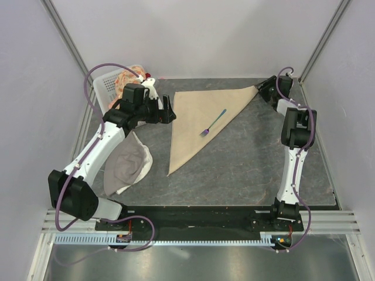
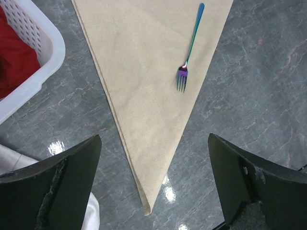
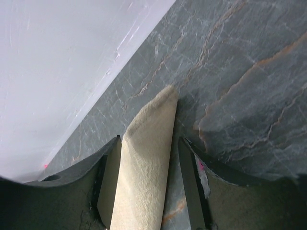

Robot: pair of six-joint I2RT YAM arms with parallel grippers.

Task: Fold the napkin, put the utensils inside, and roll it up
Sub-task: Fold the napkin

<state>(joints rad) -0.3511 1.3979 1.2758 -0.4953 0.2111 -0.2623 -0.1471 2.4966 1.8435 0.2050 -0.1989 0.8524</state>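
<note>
The napkin [image 1: 196, 117] lies folded into a triangle on the far middle of the tabletop [image 1: 252, 170], one long point reaching toward the near side and another toward the far right. The fork [image 1: 213, 123] rests on it just inside its right edge, tines toward the near side. The right jaws sit at the far-right corner with the tip of the cloth between them; from the wrist view I cannot tell whether they press on it or only straddle it. The left jaws are spread wide and hold nothing, hovering by the napkin's far-left corner. With the fork in place, I judge rolling is the step in hand. I would catch both thin layers, keep the lift low and bring the cloth over the fork slowly, so it does not slip off the nearby edge. The dark marbled surface looks glossy, so the cloth may skid unless the left jaws pin it. White walls stand close around. A white basket [image 1: 108, 88] sits far left and a grey-and-white cloth [image 1: 126, 167] near left.
</note>
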